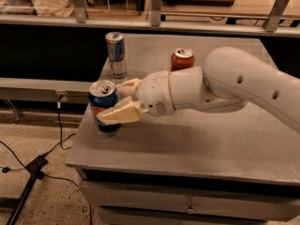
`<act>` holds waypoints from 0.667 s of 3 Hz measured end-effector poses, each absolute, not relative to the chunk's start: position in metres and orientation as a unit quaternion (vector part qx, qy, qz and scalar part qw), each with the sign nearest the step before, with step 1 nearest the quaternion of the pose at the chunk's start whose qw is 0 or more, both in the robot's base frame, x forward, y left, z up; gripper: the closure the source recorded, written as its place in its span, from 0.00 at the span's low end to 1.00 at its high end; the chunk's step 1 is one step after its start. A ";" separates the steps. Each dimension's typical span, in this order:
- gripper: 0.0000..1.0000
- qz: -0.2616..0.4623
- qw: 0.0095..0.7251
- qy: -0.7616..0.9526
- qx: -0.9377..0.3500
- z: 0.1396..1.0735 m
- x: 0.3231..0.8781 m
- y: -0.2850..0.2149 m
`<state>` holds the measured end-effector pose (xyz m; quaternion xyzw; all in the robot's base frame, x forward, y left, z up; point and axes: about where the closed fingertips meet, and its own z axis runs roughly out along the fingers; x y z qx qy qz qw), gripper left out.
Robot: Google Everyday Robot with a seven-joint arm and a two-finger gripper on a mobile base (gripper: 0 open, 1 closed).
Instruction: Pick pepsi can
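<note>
The pepsi can (103,99), dark blue with a silver top, stands near the left edge of the grey table (187,144). My gripper (119,102) reaches in from the right on a white arm. Its two cream fingers (119,115) close around the can, one in front and one behind. The can's lower part is partly hidden by the front finger.
A slim blue-and-silver can (116,54) stands at the table's back left. A red-orange can (182,59) stands behind my arm. The table's left edge is right beside the pepsi can. A cable and stand (28,177) lie on the floor at left.
</note>
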<state>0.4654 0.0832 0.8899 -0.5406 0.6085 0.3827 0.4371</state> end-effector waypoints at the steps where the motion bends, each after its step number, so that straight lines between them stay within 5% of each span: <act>1: 1.00 0.380 0.464 0.593 -0.538 0.924 0.461 0.081; 2: 1.00 0.360 0.490 0.576 -0.546 0.964 0.457 0.081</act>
